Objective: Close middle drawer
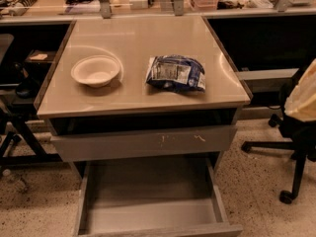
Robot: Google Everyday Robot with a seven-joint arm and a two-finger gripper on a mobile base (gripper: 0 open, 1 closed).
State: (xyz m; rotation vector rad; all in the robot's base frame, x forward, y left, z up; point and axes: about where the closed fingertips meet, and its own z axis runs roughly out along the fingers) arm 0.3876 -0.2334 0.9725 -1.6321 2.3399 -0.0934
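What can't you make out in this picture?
- Gripper: partly outside the camera view.
- Middle drawer: front cut off by the bottom edge.
- Whatever lies under it: hidden by the open drawer itself.
- Blue bag: print too blurred to read.
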